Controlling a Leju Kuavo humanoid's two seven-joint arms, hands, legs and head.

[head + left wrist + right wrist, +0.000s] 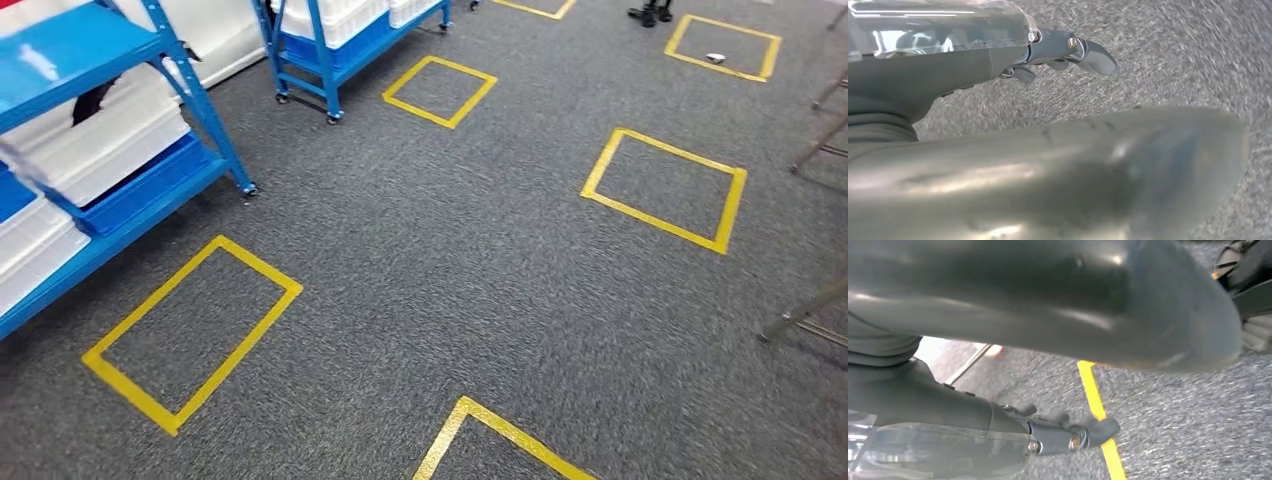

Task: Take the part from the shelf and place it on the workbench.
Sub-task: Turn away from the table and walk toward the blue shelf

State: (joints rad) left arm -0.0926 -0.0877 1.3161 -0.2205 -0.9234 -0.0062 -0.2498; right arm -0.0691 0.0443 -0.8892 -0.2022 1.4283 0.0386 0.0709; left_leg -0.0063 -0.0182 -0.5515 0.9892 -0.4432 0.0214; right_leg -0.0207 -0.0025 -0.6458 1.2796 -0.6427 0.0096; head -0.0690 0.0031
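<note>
A blue shelf stands at the left of the head view, loaded with white bins. A dark shape shows between two bins; I cannot tell what it is. My left hand hangs over grey carpet in the left wrist view, fingers stretched out and holding nothing. In the right wrist view my right hand also hangs above the carpet beside a yellow tape line, fingers apart and nothing in them.
Yellow taped squares mark the grey carpet. A second blue shelf on wheels stands at the back. Metal legs come in at the right edge. A person's shoes show at the top.
</note>
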